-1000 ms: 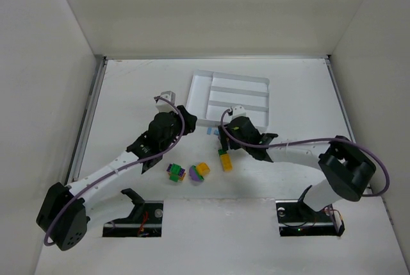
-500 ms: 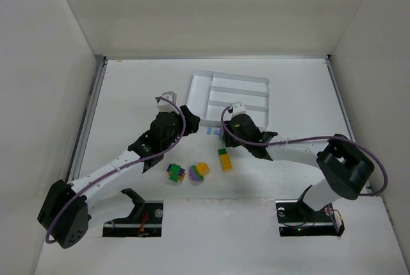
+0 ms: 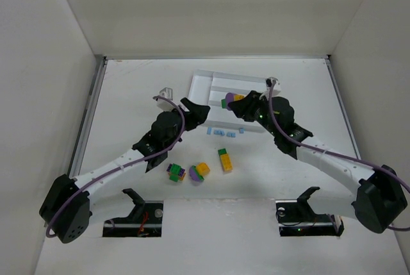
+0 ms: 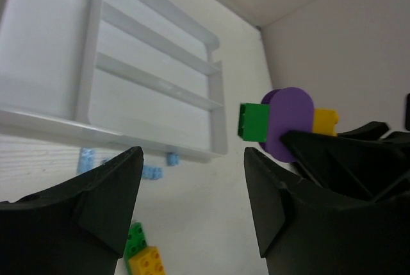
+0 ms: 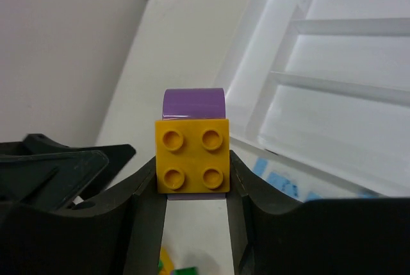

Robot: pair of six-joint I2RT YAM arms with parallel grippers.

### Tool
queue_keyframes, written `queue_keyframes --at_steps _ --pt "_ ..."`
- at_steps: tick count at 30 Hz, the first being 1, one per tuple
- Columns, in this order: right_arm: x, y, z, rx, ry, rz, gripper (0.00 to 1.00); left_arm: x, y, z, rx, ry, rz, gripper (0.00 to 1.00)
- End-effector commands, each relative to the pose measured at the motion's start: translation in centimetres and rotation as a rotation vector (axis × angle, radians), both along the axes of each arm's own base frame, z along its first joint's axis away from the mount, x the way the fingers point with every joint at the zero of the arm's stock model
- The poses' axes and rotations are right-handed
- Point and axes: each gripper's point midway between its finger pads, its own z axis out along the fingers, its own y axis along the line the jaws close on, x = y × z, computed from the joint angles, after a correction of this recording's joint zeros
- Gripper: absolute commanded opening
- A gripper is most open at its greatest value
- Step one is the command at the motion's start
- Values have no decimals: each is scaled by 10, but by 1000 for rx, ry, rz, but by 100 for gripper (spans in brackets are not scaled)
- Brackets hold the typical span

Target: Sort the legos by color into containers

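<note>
The right claw (image 3: 238, 102) is closed on a clump (image 4: 285, 121) of three legos, its fingers pressing the sides of the yellow brick. It holds the clump in the air over the middle of the tray (image 4: 45, 44), just above centre of the top view.

The left claw (image 4: 192, 159) is part open and holds nothing. It faces the clump from the left of the top view, with its tips near the clump but not touching it. In the left wrist view the clump sits right of centre, above the right-hand finger rather than in the gap between the two.

The clump's long axis runs across that view: green on the left, purple disc in the middle, yellow on the right. The green end is free and is the end nearest the left claw. To split the clump, that claw would probably have to shift toward the green brick and close on it (a judgement, not something seen).

All four tray sections look bare in every view. Everything else is on the bench (image 3: 128, 95): pale blue bricks (image 3: 224, 133) just below the tray's near wall, a green-yellow stack (image 3: 225, 159) lower centre, and two mixed lumps (image 3: 175, 172) (image 3: 199, 172) to its lower left.
</note>
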Motion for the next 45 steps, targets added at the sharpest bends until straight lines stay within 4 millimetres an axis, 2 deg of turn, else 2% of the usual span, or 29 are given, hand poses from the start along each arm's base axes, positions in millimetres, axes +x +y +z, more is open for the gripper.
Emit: queue_keyframes --at_steps 1,9,13,17,24,31,40,45 --pt "-7 19 64 280 -38 96 22 4 -12 62 -290 -105 18 62" --pt "-17 30 80 461 -4 167 22 -5 -13 75 -432 -152 24 62" --pt "-17 40 80 512 38 213 22 -2 -6 76 -456 -159 69 62" --pt "-15 48 77 550 66 242 23 0 -8 83 -482 -182 59 62" --pt "-16 54 82 637 79 281 23 5 -14 86 -508 -193 46 60" --pt "-12 61 78 656 105 300 24 10 -7 83 -512 -190 72 58" --pt "-12 69 66 679 139 317 24 14 -15 92 -546 -214 43 40" --pt "-12 70 68 716 142 328 24 12 -20 90 -561 -202 31 39"
